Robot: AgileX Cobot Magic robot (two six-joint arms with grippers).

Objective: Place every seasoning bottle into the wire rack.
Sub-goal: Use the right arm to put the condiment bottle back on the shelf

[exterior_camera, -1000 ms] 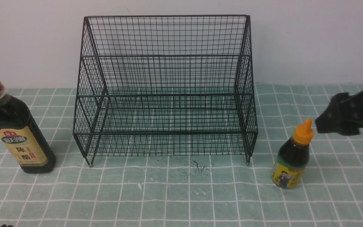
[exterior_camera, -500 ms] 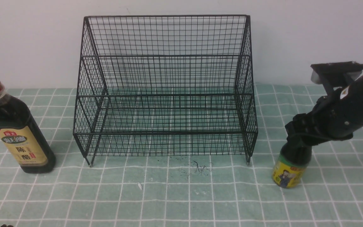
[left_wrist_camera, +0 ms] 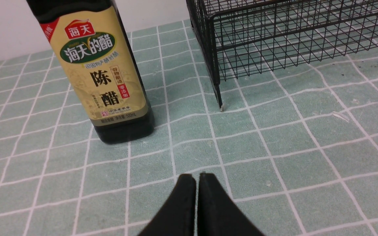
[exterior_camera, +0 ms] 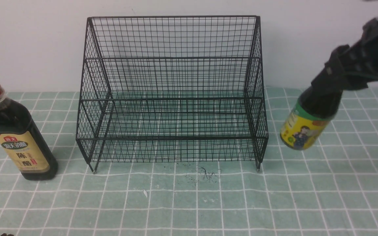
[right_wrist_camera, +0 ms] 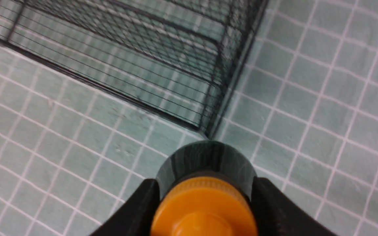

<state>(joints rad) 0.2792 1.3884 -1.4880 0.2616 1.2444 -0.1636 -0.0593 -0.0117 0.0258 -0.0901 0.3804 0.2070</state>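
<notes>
The right claw (right_wrist_camera: 205,193), parted to the width of the orange-capped sauce bottle (exterior_camera: 307,121), has just lifted it right of the wire rack (exterior_camera: 172,98), readying placement; the left claw (left_wrist_camera: 194,178) is closed, empty.

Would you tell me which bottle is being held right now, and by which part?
The right gripper holds the orange-capped bottle around its upper part, at the cap.

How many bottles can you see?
2. The tall bottle with the brown cap stands on the table, left of the black wire rack. The short one with the yellow label is up in the air, held by the right gripper.
</notes>
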